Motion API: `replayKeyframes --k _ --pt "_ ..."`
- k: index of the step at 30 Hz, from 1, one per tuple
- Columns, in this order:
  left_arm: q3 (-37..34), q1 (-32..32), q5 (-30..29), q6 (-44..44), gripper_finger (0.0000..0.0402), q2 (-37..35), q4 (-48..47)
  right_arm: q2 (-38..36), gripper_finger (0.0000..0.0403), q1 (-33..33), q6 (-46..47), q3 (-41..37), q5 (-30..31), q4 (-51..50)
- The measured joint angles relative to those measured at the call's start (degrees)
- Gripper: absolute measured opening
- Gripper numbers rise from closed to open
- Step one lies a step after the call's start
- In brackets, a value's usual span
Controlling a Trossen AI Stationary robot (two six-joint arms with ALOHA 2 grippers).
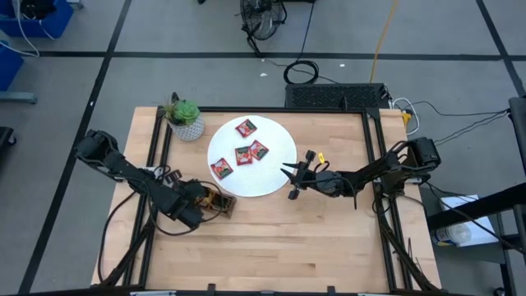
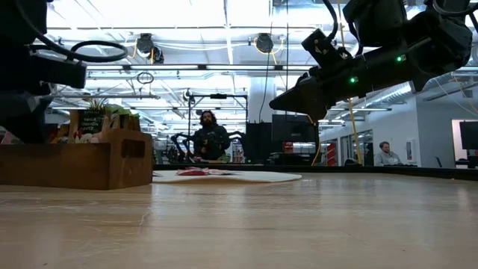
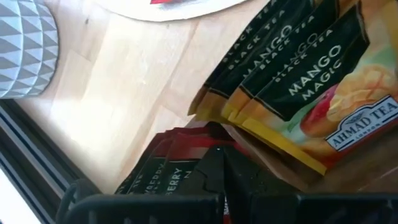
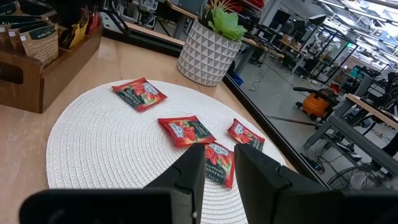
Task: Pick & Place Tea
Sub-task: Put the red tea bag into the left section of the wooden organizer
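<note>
The wooden bench (image 1: 271,238) carries a white disc (image 1: 275,177) with four red tea sachets (image 1: 243,154) lying flat on it. Beside the disc, the wooden tray (image 2: 82,164) is mostly hidden under the left arm from above; more sachets (image 3: 311,87) stand inside. The left pincer (image 3: 221,174) sits in the tray, fingers together among red packets; whether it grips one is hard to make out. The right pincer (image 4: 217,171) hangs over the disc's edge, fingers slightly apart, empty.
</note>
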Motion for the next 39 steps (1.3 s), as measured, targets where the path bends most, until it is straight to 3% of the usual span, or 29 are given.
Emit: replayKeyframes --k 9,16,23,26,30,36,39 --pt "0.9 -1.0 -1.2 0.4 0.0003 0.0 -2.5 0.0 0.0073 0.0 0.0 0.0 0.0 0.0" --pt "10.6 -1.4 -9.1 1.9 0.0003 0.0 -10.7 0.0 0.0073 0.0 0.0 0.0 0.0 0.3" --pt "18.4 -2.2 -21.4 7.0 0.0024 -0.5 -10.2 0.0 0.0073 0.0 0.0 0.0 0.0 0.4" --pt "19.4 -3.1 -26.7 12.5 0.0022 -2.9 -5.8 0.0 0.0073 0.0 0.0 0.0 0.0 0.3" --pt "18.8 -3.1 -27.3 24.4 0.0010 -9.4 4.0 0.0 0.0073 0.0 0.5 0.0 0.0 0.1" --pt "11.6 -1.9 -19.5 44.7 0.0011 -25.7 24.8 0.0 0.0076 -2.0 5.1 0.0 -1.1 0.1" --pt "6.7 0.1 -16.4 50.6 0.0029 -34.1 34.2 0.0 0.0094 -4.6 7.6 0.1 -8.4 -0.1"
